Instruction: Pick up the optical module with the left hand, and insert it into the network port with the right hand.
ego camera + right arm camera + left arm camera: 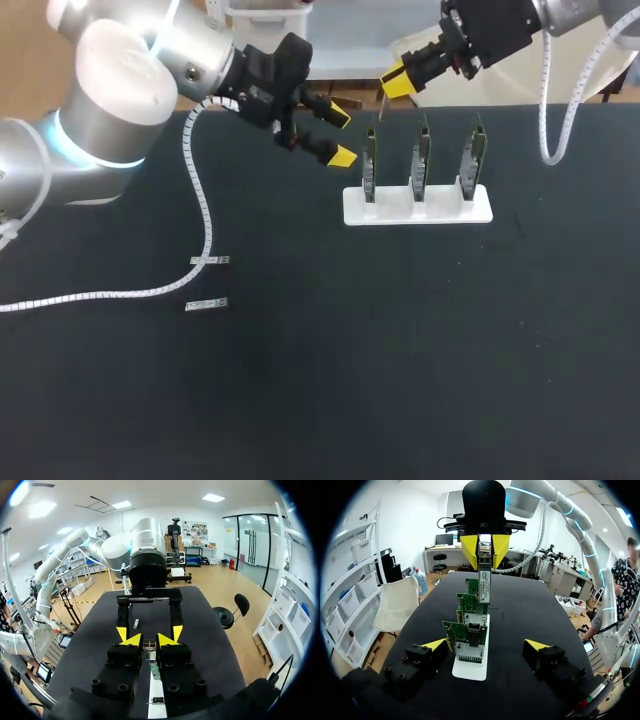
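Three network cards (423,160) stand upright in a rack (418,207).

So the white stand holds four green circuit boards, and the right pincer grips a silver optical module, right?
Not four: the head view shows three green circuit boards in the white stand. The right pincer does grip the silver optical module.

Head view overhead, behind — wrist views oppose, sharing card rack (417,208).

Free room around the white card rack (417,208).
Three upright green circuit boards (423,160) leave narrow gaps; the open-fingered left gripper (340,135) flanks the leftmost, the right gripper (400,82) with its silver optical module (484,584) hangs above it; bare black tabletop (400,350) spreads in front.
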